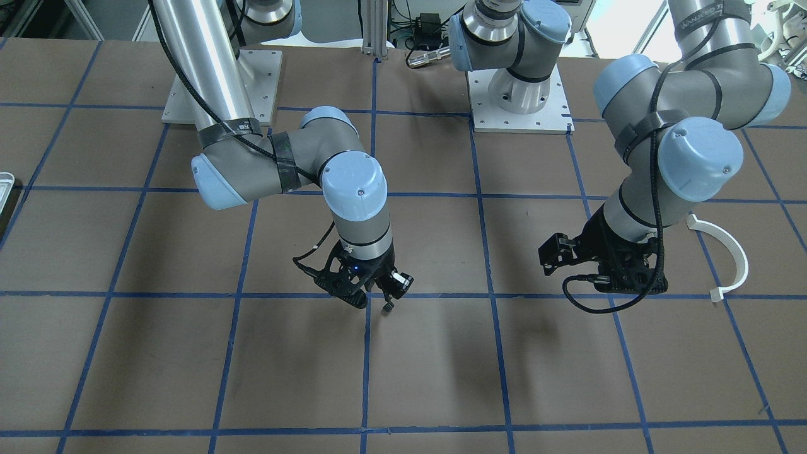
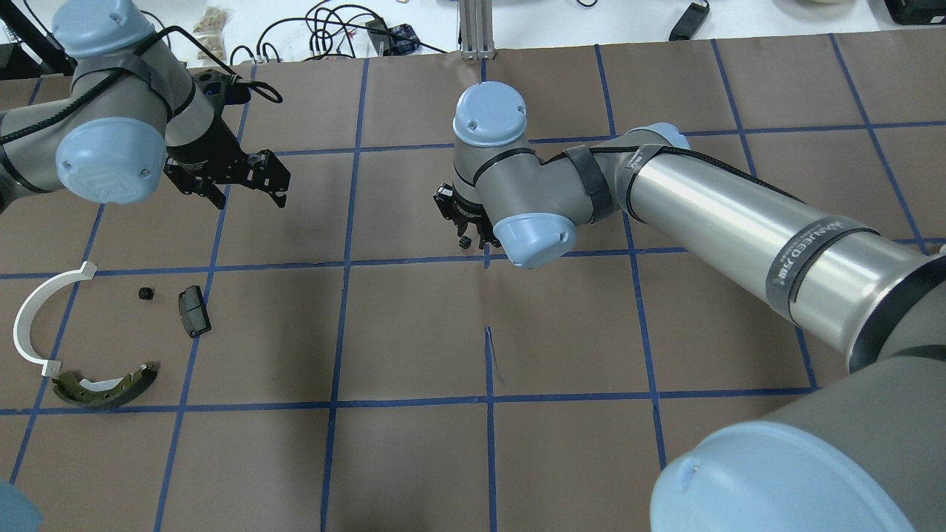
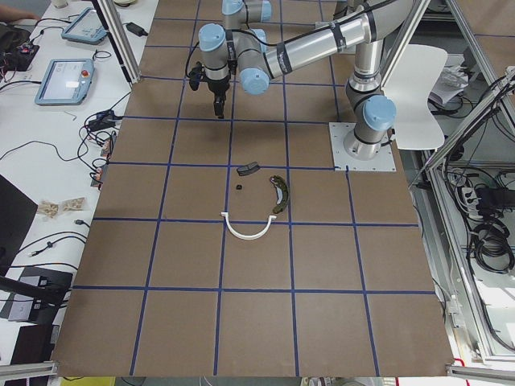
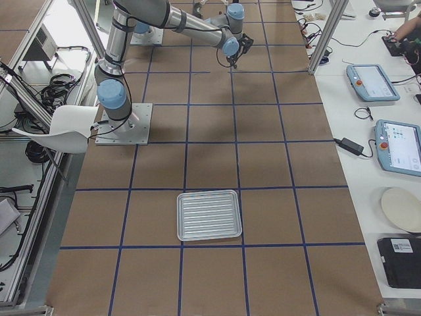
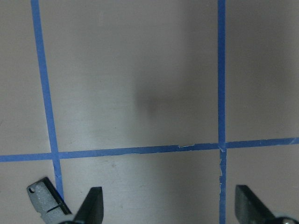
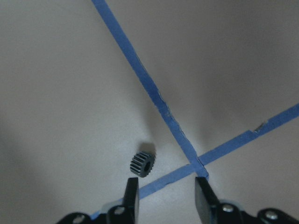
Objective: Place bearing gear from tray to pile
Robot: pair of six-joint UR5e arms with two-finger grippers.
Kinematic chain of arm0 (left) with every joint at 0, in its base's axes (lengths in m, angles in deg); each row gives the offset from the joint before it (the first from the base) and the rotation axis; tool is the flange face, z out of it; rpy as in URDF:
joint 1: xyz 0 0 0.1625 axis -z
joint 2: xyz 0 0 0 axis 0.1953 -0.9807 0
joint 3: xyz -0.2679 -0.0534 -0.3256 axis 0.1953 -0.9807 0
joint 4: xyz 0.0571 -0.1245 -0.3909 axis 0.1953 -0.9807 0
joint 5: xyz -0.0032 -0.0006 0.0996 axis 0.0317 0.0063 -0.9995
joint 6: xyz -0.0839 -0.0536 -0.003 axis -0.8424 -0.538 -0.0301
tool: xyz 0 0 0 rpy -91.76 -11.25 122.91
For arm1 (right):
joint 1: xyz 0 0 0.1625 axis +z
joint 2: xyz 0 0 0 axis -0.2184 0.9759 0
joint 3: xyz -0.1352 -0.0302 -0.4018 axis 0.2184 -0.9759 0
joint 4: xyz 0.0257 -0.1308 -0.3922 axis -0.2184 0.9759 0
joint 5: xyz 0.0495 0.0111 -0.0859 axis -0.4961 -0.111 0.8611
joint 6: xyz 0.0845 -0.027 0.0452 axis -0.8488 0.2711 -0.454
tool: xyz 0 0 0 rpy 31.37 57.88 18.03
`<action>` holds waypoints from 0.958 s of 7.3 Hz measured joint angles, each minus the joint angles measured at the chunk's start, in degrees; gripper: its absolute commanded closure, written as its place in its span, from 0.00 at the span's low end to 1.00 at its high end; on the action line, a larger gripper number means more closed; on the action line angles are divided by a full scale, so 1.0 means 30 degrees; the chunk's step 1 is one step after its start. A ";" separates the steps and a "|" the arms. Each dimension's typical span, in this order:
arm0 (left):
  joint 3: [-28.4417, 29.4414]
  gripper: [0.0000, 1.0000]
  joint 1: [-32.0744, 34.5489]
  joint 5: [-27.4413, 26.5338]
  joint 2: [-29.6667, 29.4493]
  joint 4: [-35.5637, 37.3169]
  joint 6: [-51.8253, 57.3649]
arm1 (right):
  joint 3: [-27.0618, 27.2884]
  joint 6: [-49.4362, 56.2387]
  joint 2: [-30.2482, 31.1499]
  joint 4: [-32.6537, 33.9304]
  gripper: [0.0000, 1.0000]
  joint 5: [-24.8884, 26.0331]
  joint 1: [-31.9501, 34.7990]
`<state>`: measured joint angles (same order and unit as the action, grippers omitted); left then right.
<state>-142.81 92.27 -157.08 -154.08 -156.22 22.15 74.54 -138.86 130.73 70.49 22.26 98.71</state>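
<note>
At the table's right end: flat silver ribbed tray with rounded corners (image 4: 209, 216), nothing showing in it.

Mid-table: right gripper (image 6: 166, 186) pointed down over a crossing of blue tape lines, fingers apart, gripping nothing. Small black toothed bearing gear (image 6: 141, 164) lies on its side on the brown paper table (image 2: 414, 332), just beside one fingertip and outside the gap. Touching or not, cannot tell. It is well apart from both tray and pile.

Further along: left gripper (image 5: 169, 203) hangs above bare paper, fingers (image 5: 93, 205) wide apart, empty.

Far end, the pile: olive-gold curved brake shoe (image 2: 103, 388), white plastic half-ring (image 2: 33, 318), small black rectangular pad (image 2: 194, 310), plus a small black toothed part (image 2: 145, 293) among them.

Judgement: transfer roughly half done, with the gear at a midway spot between the two arms. Next move is likely the left gripper's: travel over the gear, descend with fingers straddling it, close on the toothed rim, carry it to the pile. The part is small and round, so centring matters or it skids aside.
</note>
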 measured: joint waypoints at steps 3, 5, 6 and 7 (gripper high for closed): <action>0.0172 0.00 0.2409 0.0015 -0.0234 0.0317 -0.3564 | -0.1321 0.5172 0.3073 -0.5171 0.00 0.0170 -0.2479; 0.0247 0.00 0.4758 0.0086 -0.1191 0.1750 -0.6890 | -0.2121 0.9754 0.6721 -1.0335 0.00 0.1067 -0.4852; 0.0387 0.00 0.6036 0.0089 -0.2066 0.2673 -0.8775 | -0.2180 1.1457 0.8415 -1.2380 0.00 0.1720 -0.5608; 0.0773 0.00 0.7135 0.0051 -0.3108 0.3318 -1.0914 | -0.2148 1.2670 0.9683 -1.3712 0.00 0.1952 -0.5965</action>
<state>-140.49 113.68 -156.92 -163.40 -146.27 -10.59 68.10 -100.85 159.78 29.35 28.11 80.81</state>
